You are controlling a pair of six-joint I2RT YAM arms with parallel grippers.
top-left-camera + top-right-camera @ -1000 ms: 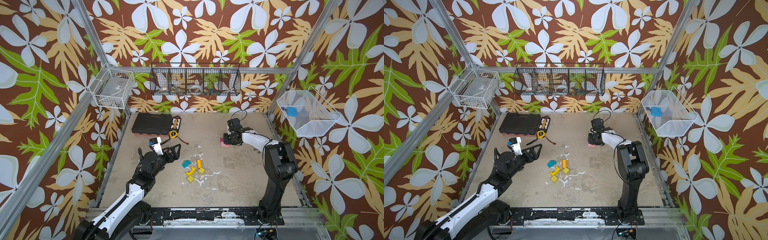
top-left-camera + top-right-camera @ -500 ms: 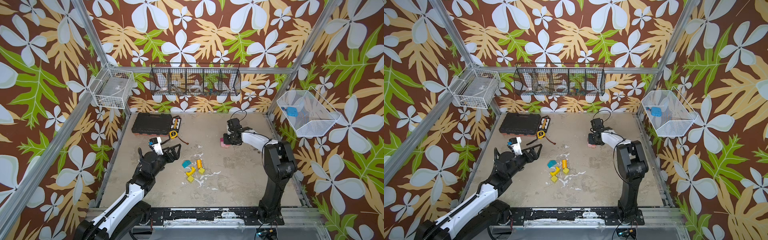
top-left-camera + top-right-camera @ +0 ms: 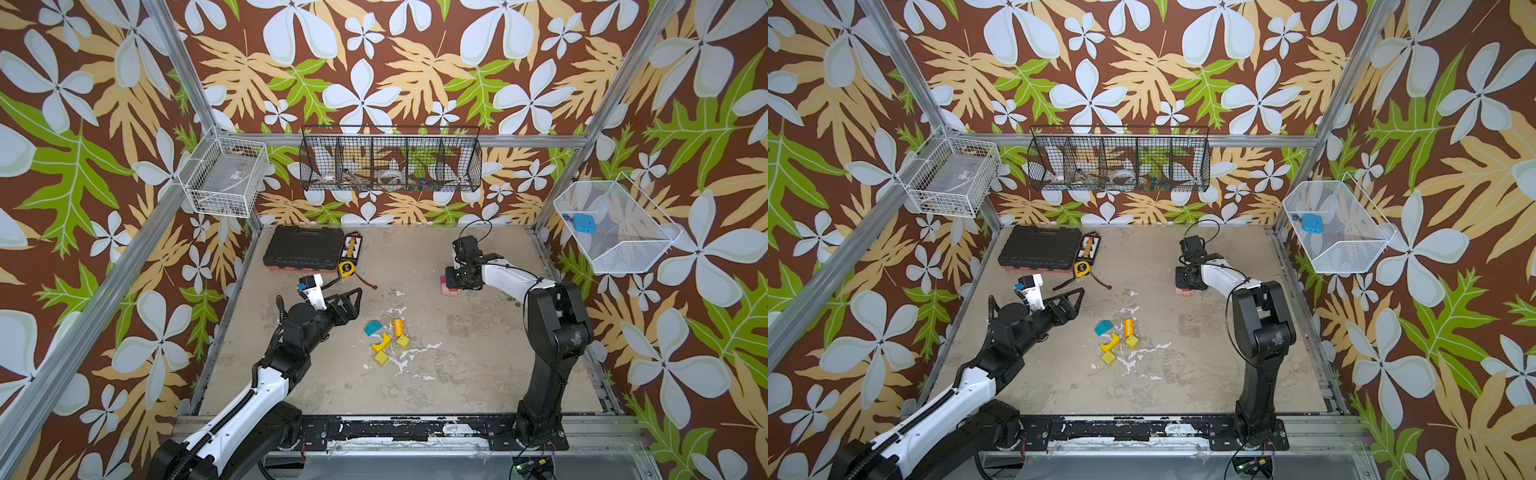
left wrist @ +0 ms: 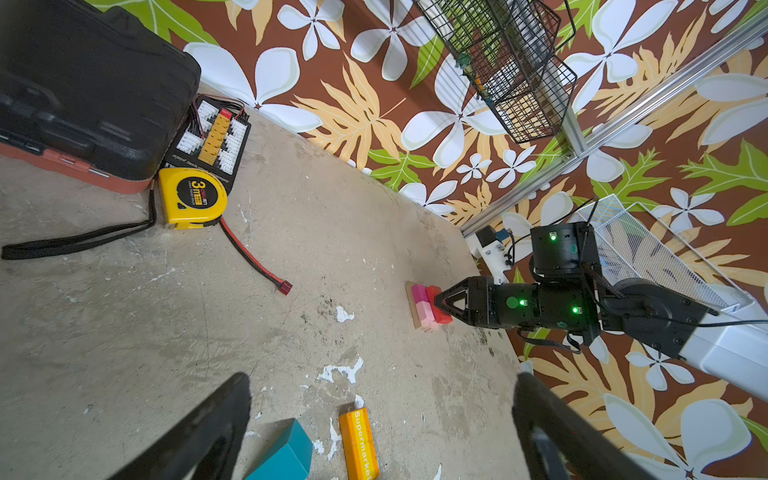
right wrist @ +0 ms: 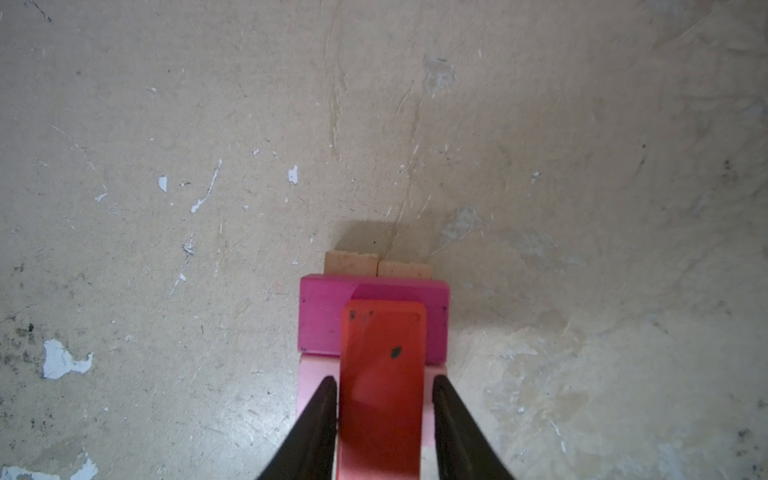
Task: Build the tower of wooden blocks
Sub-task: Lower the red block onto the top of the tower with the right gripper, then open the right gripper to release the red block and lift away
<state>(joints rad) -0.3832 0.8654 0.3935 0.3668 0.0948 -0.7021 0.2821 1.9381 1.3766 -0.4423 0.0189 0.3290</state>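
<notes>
The tower (image 3: 449,290) stands at the back right: two tan planks (image 5: 353,262) at the bottom, a magenta block (image 5: 322,318) and a pale pink block (image 5: 313,382) across them, a red block (image 5: 380,365) on top. My right gripper (image 5: 382,380) straddles the red block, open, with a thin gap on each side. My left gripper (image 3: 356,303) hovers wide open and holds nothing, left of the loose wood blocks: a teal one (image 3: 372,328), an orange bar (image 3: 398,327), a yellow arch (image 3: 382,343) and two yellow cubes (image 3: 403,341).
A black tool case (image 3: 301,249), a connector board (image 3: 353,247), a yellow tape measure (image 3: 345,269) and a red-tipped cable (image 3: 368,281) lie at the back left. Wire baskets (image 3: 390,160) hang on the walls above the floor.
The right gripper's jaws have spread a little, away from the red block's sides. Both arms and the blocks stay where they were.
</notes>
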